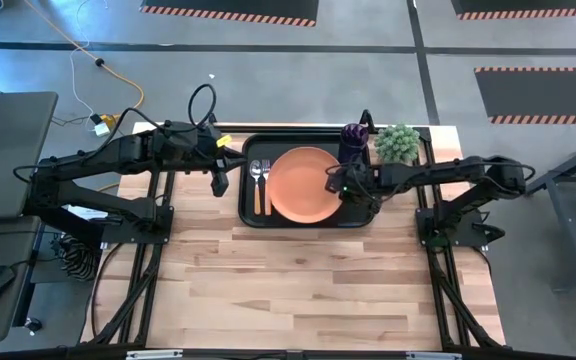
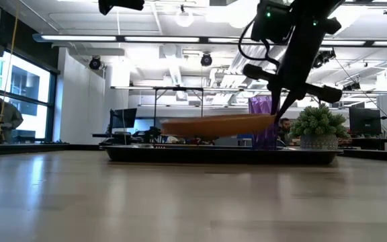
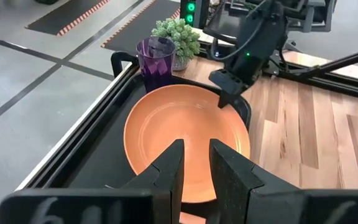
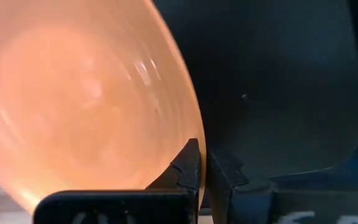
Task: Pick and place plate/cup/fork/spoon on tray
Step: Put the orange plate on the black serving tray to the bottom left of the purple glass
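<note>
While its two dark fingers [image 4: 191, 163] are clamped on the rim, the round flat orange plate [image 1: 302, 184] is held by the right gripper [image 1: 336, 183] slightly tilted above the large black rectangular tray [image 1: 247, 212], centre of the high frame. Left of the tray, the left gripper [image 1: 220, 185] waits, fingers narrowly apart.

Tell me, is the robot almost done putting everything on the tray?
Almost. The fork, spoon and cup already sit on the tray. The right gripper has its jaws shut on the plate rim, holding it tilted just above the tray. Only setting it down and letting go remains. The left gripper waits beside the tray.
</note>
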Available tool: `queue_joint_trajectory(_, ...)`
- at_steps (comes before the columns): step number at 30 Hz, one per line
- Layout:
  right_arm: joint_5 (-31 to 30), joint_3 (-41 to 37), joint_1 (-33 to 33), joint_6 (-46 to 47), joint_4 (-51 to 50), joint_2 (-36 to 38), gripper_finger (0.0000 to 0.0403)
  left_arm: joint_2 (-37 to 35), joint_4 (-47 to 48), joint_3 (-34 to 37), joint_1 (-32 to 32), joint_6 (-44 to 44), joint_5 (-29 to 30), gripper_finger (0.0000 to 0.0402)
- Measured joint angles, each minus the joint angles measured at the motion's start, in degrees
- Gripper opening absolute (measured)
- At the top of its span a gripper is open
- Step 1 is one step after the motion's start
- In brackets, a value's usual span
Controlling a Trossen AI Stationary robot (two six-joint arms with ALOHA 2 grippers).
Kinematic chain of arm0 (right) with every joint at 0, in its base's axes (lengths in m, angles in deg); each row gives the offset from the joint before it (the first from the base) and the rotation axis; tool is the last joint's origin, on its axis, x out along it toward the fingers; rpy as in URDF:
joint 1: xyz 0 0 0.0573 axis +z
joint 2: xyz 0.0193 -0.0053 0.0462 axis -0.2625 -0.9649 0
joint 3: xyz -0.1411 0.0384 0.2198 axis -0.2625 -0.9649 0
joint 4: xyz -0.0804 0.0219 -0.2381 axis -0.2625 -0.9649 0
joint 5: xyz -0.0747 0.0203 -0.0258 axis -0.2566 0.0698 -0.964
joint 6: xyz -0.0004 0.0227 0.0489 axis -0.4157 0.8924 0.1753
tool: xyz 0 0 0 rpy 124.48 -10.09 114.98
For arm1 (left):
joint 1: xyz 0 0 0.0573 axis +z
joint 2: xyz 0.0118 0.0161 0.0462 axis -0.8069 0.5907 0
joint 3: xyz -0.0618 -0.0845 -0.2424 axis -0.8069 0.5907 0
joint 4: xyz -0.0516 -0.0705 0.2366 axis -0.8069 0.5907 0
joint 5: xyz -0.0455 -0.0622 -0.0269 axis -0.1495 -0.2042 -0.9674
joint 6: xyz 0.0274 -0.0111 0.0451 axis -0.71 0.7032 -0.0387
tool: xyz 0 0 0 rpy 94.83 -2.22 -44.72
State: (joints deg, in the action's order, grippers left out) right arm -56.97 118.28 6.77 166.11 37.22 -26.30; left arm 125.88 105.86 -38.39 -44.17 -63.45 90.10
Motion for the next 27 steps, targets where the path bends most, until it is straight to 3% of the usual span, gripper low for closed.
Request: queue_joint_trajectory(27, 2.9, 0.0, -5.4, -3.2, 1.4, -7.1, 0.0000, 0.0, 0.0, 0.0, 0.0, 0.0, 0.0, 0.0064)
